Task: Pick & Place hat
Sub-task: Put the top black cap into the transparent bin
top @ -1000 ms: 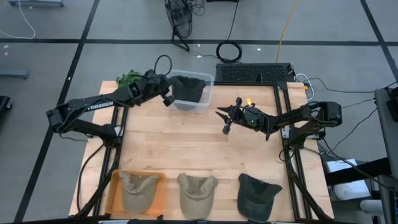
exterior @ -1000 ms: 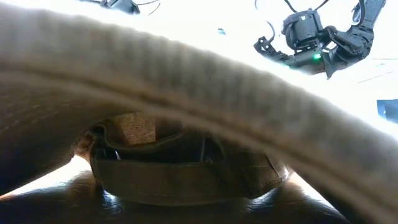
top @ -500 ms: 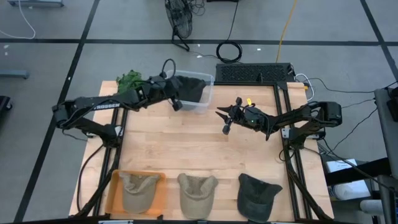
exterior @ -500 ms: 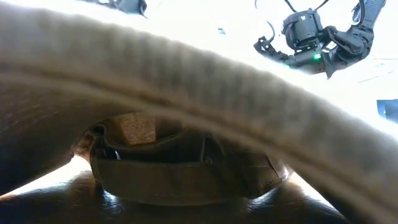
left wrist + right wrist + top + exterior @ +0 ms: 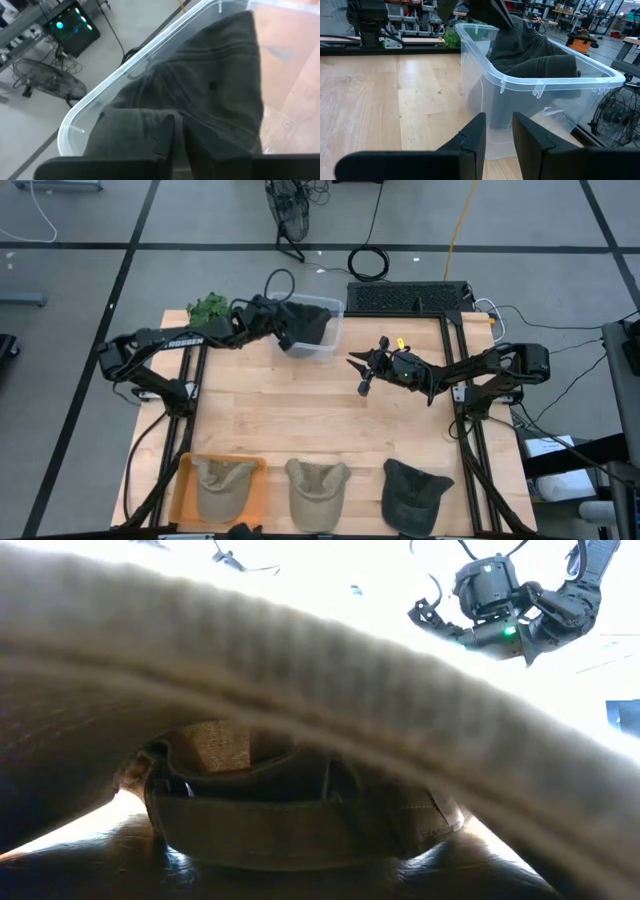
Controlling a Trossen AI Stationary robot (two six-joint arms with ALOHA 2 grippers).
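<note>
Bare table [image 5: 300,415] mid-way (bin [image 5: 322,345] behind, hats [image 5: 317,490] in front).

Non-task stuff: light wooden table [image 5: 300,415] on a dark frame. Green leafy clump [image 5: 208,307] at the far-left corner. Black keyboard-like slab [image 5: 408,296] at the far edge, right of centre. Floor behind: coiled black cable [image 5: 370,262], yellow cable [image 5: 459,220], floor fan [image 5: 288,215], also seen from the left wrist [image 5: 47,80] and right wrist [image 5: 615,117]. Lit computer tower [image 5: 75,30] on the floor. Shop shelving and an orange vacuum [image 5: 582,42] in the background.
</note>
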